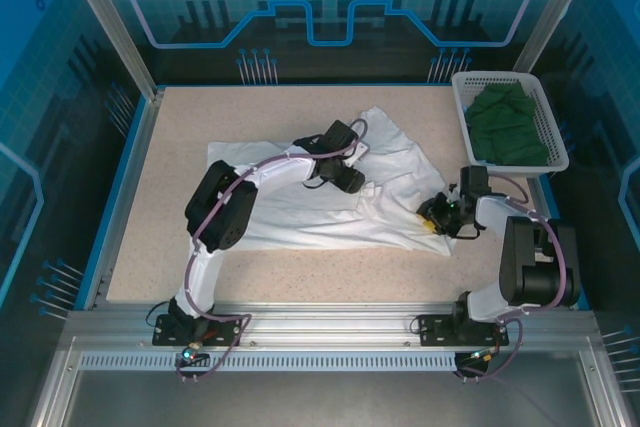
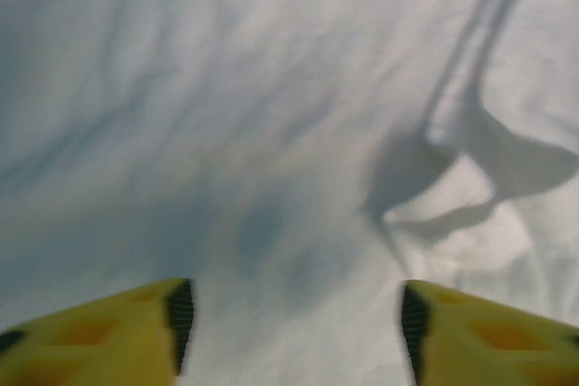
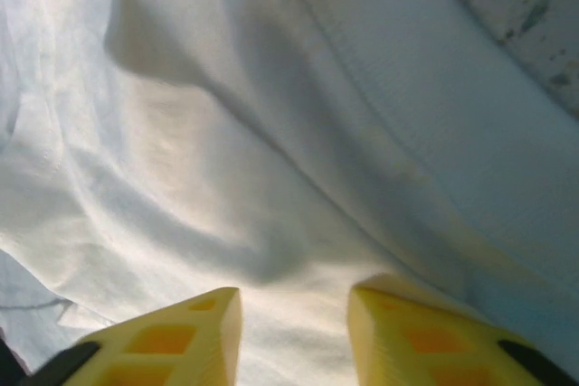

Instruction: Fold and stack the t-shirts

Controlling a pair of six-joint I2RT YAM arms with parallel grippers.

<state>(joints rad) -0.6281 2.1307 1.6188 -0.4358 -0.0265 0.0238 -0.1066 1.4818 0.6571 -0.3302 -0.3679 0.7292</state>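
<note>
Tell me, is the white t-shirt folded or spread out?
Spread out, not neatly folded: the white t-shirt lies wide and wrinkled across the table, with its right part bunched up.

White lattice basket (image 1: pixel 495 76) stands far right on the speckled table (image 1: pixel 170 207).

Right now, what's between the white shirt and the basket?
Only bare speckled table, in the top external view; the white t-shirt and the basket lie apart.

White t-shirt (image 1: pixel 320 219) rumpled, spread at centre; dark green t-shirt (image 1: pixel 510 132) bunched inside basket (image 1: pixel 495 76)
</note>
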